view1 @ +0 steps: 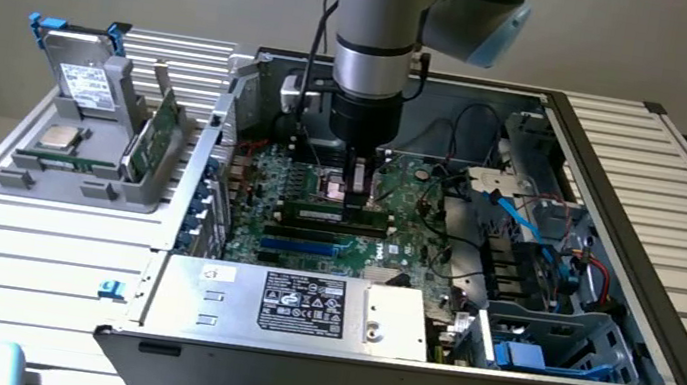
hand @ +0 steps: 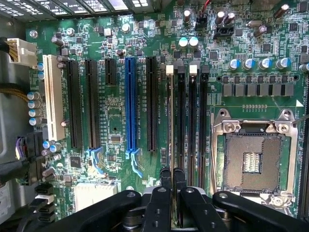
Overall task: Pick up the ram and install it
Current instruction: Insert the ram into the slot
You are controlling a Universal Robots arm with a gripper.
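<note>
Fingers (hand: pixel 165 180) almost pressed together, apparently pinching the top edge of the ram (view1: pixel 313 213). The ram stands on edge in the memory slot farthest from the CPU socket (hand: pixel 252 162). Risk: if tilted or mis-keyed, downward force could seat one end only or flex the motherboard (hand: pixel 116 130).

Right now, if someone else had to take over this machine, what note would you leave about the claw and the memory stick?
Claw: shut, pinching the top edge of the thin green ram stick with dark chips.
Ram: standing on edge among the long black slots of the large green motherboard, beside the empty silver processor socket.
Done: ram picked up and brought to its slot.
Left: cannot tell if it is fully seated; claw has not yet let go.
</note>
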